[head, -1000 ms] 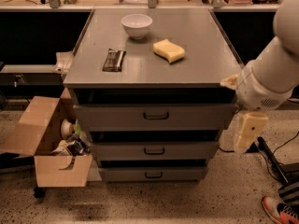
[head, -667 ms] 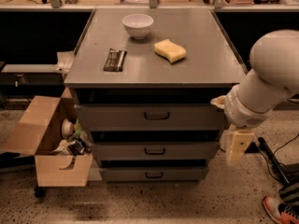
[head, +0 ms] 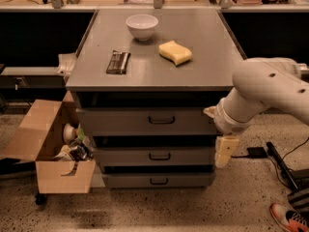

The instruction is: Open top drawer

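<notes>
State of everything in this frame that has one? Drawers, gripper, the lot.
top drawer, shut
middle drawer, shut
bottom drawer, shut
bowl, upright on the cabinet top
sponge, lying flat
box, open, clutter inside
gripper, off the cabinet's right edge, beside the middle drawer, on no handle
</notes>
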You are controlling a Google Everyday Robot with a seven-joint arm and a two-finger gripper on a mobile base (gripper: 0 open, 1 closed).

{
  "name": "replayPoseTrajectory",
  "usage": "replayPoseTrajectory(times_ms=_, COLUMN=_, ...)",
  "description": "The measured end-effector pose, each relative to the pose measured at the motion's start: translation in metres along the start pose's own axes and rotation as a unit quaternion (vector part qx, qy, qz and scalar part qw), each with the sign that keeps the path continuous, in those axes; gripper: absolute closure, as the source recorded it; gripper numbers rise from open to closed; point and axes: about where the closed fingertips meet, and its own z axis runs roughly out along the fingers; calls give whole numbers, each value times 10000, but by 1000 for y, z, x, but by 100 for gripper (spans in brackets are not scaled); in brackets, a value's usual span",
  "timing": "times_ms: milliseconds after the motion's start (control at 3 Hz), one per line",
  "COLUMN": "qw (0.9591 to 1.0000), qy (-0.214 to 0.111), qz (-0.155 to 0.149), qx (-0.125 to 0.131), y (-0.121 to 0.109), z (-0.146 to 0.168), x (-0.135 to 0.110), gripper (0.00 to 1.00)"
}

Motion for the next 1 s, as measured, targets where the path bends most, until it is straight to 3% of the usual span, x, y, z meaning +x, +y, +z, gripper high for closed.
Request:
replayPoseTrajectory(times_ms=333, qw=9997, qy=-168, qz=107, qx=136, y=-31, z=21, x=-2, gripper=0)
replayPoseTrajectory(times_ms=1000, qw=9991, qy=-285, qz=293, qx=57, y=-68, z=64, x=-2, gripper=0)
